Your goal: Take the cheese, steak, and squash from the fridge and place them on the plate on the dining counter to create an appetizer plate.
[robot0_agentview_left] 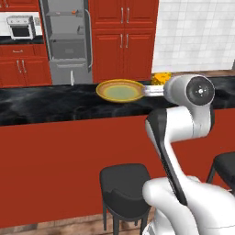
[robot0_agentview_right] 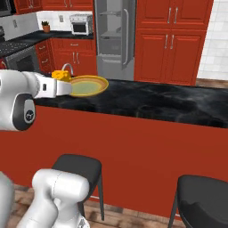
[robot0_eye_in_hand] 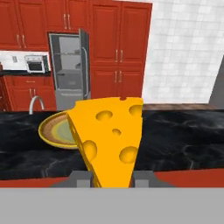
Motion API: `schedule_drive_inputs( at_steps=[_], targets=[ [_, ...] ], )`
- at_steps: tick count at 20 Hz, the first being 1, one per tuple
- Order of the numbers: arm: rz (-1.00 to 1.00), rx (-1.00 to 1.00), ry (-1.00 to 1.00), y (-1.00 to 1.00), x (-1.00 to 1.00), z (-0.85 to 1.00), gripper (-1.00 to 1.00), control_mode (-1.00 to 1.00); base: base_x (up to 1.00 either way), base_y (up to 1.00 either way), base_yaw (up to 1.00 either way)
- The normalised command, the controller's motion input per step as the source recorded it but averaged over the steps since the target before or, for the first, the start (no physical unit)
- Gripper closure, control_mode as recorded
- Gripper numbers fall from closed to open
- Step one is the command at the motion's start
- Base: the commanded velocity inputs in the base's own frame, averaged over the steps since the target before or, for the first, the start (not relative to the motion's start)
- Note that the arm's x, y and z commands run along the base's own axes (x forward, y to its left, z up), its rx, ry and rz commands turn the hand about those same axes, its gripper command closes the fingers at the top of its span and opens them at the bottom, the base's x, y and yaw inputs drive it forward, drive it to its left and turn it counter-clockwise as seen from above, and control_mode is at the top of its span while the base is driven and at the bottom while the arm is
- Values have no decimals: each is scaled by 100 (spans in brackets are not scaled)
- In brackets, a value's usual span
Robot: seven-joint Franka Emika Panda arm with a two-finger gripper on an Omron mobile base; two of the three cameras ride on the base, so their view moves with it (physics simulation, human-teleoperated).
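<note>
Hand view: cheese between fingers

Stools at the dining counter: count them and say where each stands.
2 in view. One black stool stands beside the robot's base; another stool is further right along the red front. More may be hidden.

bare dining counter around plate, stools below, fridge open beyond

Cheese hides part of plate; fridge contents too small to tell.
</note>
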Motion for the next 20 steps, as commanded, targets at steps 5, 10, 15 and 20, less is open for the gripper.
schedule_drive_inputs(
  at_steps=[5, 10, 15, 20],
  targets=[
    [0, 15, 20, 5, 99, 0, 100, -100, 0, 0, 0],
    [0, 16, 22, 0, 93, -6, 100, -100, 0, 0, 0],
    [0, 5, 12, 0, 79, -38, 100, -100, 0, 0, 0],
    [0, 0, 1, 0, 72, -46, 100, -100, 0, 0, 0]
  ],
)
